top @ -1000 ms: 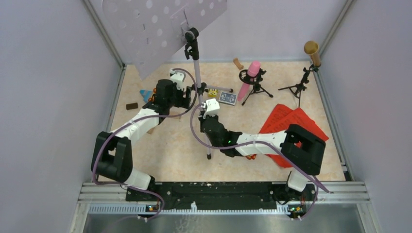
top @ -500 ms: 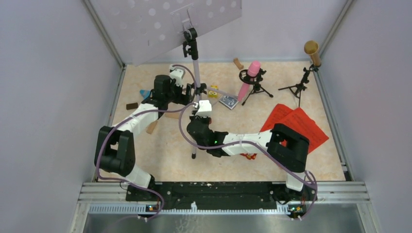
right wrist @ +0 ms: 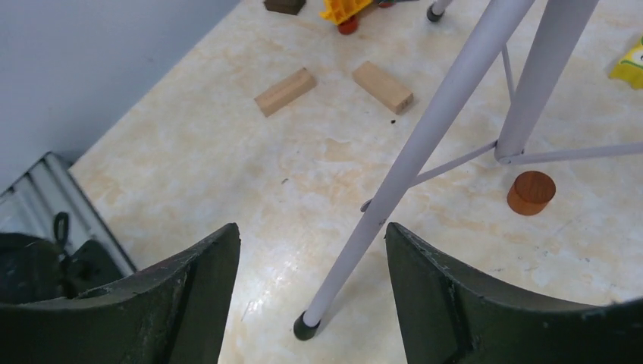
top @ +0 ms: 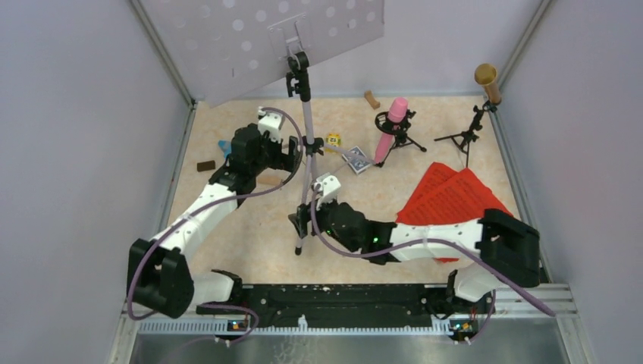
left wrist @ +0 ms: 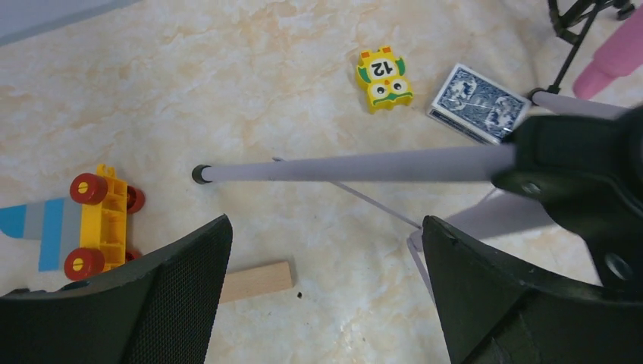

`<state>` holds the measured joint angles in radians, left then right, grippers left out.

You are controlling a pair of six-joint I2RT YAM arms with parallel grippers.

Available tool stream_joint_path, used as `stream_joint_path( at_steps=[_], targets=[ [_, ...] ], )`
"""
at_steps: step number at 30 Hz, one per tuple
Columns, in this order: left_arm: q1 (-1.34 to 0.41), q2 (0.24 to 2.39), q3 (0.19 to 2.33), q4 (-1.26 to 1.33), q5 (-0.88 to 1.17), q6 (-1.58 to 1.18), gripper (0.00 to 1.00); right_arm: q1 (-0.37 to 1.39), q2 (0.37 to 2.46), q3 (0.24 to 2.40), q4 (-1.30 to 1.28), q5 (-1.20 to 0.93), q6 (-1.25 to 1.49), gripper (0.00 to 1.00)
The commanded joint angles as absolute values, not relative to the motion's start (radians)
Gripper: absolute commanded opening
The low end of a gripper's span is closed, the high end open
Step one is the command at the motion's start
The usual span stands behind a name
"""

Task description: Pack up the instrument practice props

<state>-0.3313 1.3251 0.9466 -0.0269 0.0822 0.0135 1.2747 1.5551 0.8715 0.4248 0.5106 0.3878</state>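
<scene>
Left claw and right claw both gape wide, angled downward.

My left fingers carry rough matt black pads; the tripod leg looks smooth satin metal, the block bare wood, the owl brick glossy plastic

Card deck near yellow block; wooden block apart.

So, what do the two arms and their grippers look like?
Both the left arm and the right arm have white links and bulky black joints, with a purple cable looping along each. The left gripper and right gripper have black, curved, textured fingers.
</scene>
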Motion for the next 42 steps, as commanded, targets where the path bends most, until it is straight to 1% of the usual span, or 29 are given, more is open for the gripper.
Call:
stream_joint_path(
  at_steps=[1,5,9,12,15,16,19,22,25,29,32,34,38,42],
  targets=[
    [-0.334,1.185,0.873,-0.038,0.044,-0.055,0.99,1.219,1.369,0.788,0.479,0.263,0.350,0.70],
    [-0.334,1.085,0.820,-0.082,0.017,-0.102,0.99,1.143,1.254,0.718,0.450,0.201,0.365,0.70],
    [-0.334,0.971,0.764,-0.134,0.035,-0.142,0.99,1.039,1.168,0.693,0.361,0.209,0.427,0.69],
    [-0.336,0.871,0.714,-0.141,0.156,-0.134,0.99,0.942,1.143,0.713,0.256,0.148,0.511,0.68],
    [-0.336,0.785,0.653,-0.080,0.326,-0.108,0.99,0.864,1.150,0.754,0.179,0.043,0.577,0.64],
    [-0.336,0.765,0.640,-0.060,0.353,-0.114,0.99,0.847,1.157,0.771,0.167,0.018,0.589,0.63],
    [-0.336,0.743,0.632,-0.014,0.339,-0.118,0.99,0.822,1.184,0.815,0.177,-0.055,0.619,0.62],
    [-0.336,0.747,0.648,0.060,0.351,-0.089,0.99,0.815,1.213,0.850,0.231,-0.121,0.647,0.62],
    [-0.336,0.747,0.651,0.156,0.337,-0.072,0.99,0.813,1.232,0.868,0.284,-0.125,0.640,0.61],
    [-0.336,0.794,0.654,0.307,0.374,-0.072,0.99,0.814,1.239,0.843,0.402,-0.097,0.491,0.59],
    [-0.337,0.859,0.687,0.373,0.373,-0.096,0.99,0.814,1.241,0.816,0.494,-0.089,0.346,0.57],
    [-0.336,0.909,0.710,0.435,0.366,-0.106,0.99,0.814,1.241,0.814,0.499,-0.110,0.270,0.55],
    [-0.335,1.023,0.757,0.563,0.401,-0.099,0.99,0.813,1.228,0.798,0.502,-0.151,0.212,0.55],
    [-0.336,1.131,0.831,0.625,0.455,-0.090,0.99,0.813,1.201,0.749,0.550,-0.167,0.170,0.54]
  ],
)
